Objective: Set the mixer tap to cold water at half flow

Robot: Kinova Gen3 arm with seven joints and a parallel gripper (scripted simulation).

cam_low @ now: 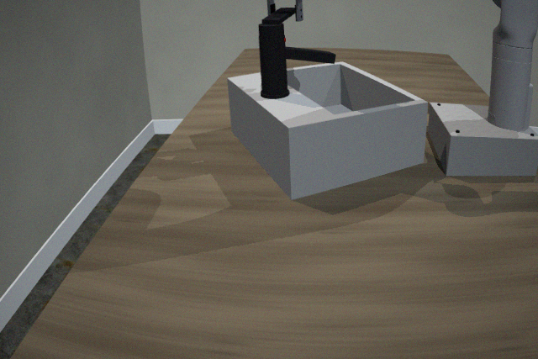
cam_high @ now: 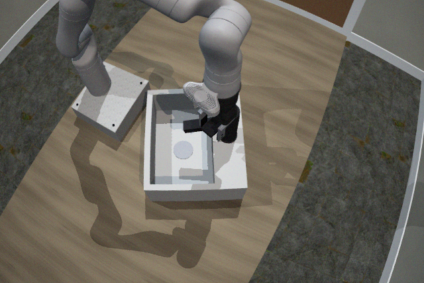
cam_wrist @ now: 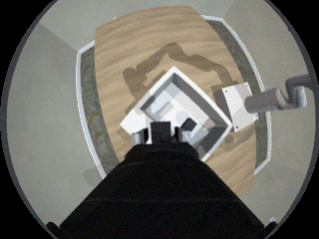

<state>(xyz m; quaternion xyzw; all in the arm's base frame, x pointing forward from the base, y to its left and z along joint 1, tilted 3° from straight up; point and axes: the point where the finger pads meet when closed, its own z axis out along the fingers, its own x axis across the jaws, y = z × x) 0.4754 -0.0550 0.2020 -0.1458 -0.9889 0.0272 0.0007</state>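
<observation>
A black mixer tap [cam_high: 230, 130] [cam_low: 272, 64] stands on the rim of a white sink [cam_high: 195, 189] [cam_low: 347, 150] [cam_wrist: 134, 119], its spout [cam_low: 310, 54] reaching out over the basin. Its short lever [cam_low: 277, 17] [cam_wrist: 161, 131] sits on top, tilted slightly up. A red dot [cam_low: 284, 39] shows on the tap body; I cannot see a blue dot. My gripper [cam_high: 210, 122] [cam_low: 284, 8] [cam_wrist: 160, 132] points straight down over the tap and is open. Its two fingers stand one on each side of the lever's end, not closed on it.
The arm's grey base block [cam_high: 112, 101] [cam_low: 477, 146] [cam_wrist: 234, 103] stands next to the sink on the wooden table [cam_high: 291, 84] [cam_low: 261, 259]. A round drain [cam_high: 183, 150] lies in the basin. A wall runs along the table's far side.
</observation>
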